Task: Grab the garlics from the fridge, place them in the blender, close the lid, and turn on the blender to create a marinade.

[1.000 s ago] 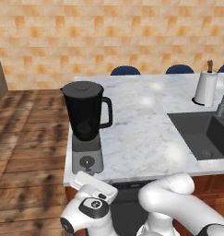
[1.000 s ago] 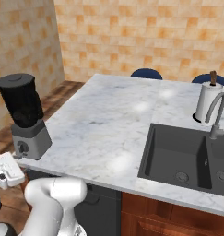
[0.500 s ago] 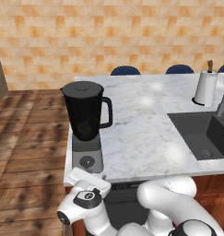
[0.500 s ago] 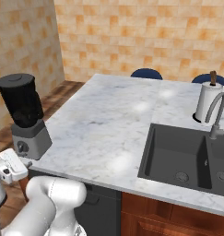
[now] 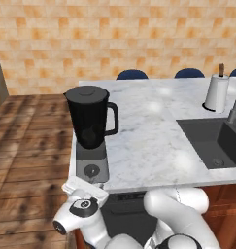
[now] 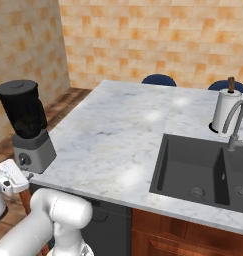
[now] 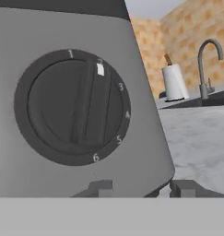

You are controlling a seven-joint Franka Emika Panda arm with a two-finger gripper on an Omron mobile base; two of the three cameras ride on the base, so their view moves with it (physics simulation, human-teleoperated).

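Even, bright rendered light, no harsh shadows; soft pale glare patches on the marble counter [image 5: 153, 146] near its middle and toward its far edge. The blender [image 5: 90, 121] jar is near-black with little detail. Hand view is soft and low-res up close, numbers on the knob [image 7: 72, 108] slightly blurred.

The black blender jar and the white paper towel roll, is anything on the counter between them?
Nothing: between the black blender jar and the white paper towel roll, just bare marble counter in the left base view.
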